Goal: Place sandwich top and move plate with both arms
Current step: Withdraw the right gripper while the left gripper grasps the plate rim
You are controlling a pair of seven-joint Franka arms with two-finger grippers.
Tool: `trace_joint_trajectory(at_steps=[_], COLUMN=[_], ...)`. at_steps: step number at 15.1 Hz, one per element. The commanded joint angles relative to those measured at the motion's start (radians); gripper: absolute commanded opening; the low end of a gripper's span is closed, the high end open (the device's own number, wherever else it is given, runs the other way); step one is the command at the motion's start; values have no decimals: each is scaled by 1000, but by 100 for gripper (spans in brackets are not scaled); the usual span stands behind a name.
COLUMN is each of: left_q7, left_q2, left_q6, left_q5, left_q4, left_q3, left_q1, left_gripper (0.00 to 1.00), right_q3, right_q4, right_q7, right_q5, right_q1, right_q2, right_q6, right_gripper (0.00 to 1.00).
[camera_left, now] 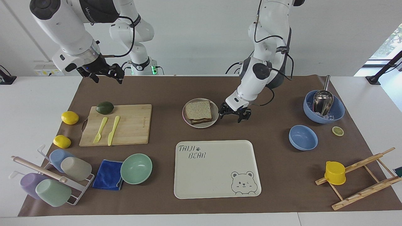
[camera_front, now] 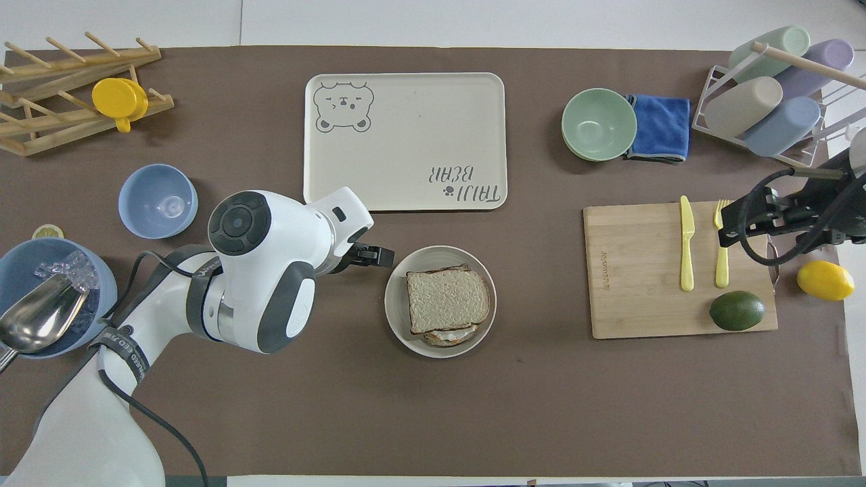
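Two arms work over the table: the left arm (camera_left: 255, 75) reaches low, its left gripper (camera_left: 235, 113) spread and empty just beside the plate (camera_left: 215, 111) on the side toward that arm's end, while the right gripper (camera_left: 101, 72), also released, hangs high near the cutting board (camera_left: 132, 125). Nearer the robots than the bear tray (camera_left: 216, 169), the plate sits mid-table. On it the sandwich top (camera_left: 198, 110) lies over the stacked sandwich.

The sandwich top (camera_front: 448, 299) covers the lower slice; only a strip at its 6 o'clock edge shows. In the overhead view the left arm hides its pincer (camera_front: 379, 256) apart from the tip. The right pincer (camera_front: 734, 226) is partly cut off at 3 o'clock.
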Motion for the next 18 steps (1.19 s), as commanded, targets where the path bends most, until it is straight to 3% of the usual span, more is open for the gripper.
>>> trace_joint_trajectory(at_steps=[1,8,13,14,18], left_q7=[4,-7,-5,-7,-48], left_q2=[12,-5,-13,-19,-25], left_q6=[23,33,22,16,-9], left_q5=[-21,-96,-96,-96,-96], left_q4=[-10,-62,-70,-70,-70], left_q3=[15,15,15,15,15], left_q1=[-22,-59,-59,-67,-88], left_gripper=[100,99,80,72,19], right_q3=[-74,-81,-95,-97,-108], right_q4=[-89,-253,-234,-211,-132], right_q7=[-80,-180,-180,-181,-226], right_q5=[36,-48,-54,-47,-44], right_q1=[33,25,22,13,1], right_q2=[-70,-137,-118,-88,-72], right_q6=[-1,185,148,119,90], right_gripper=[100,100,100,100,100])
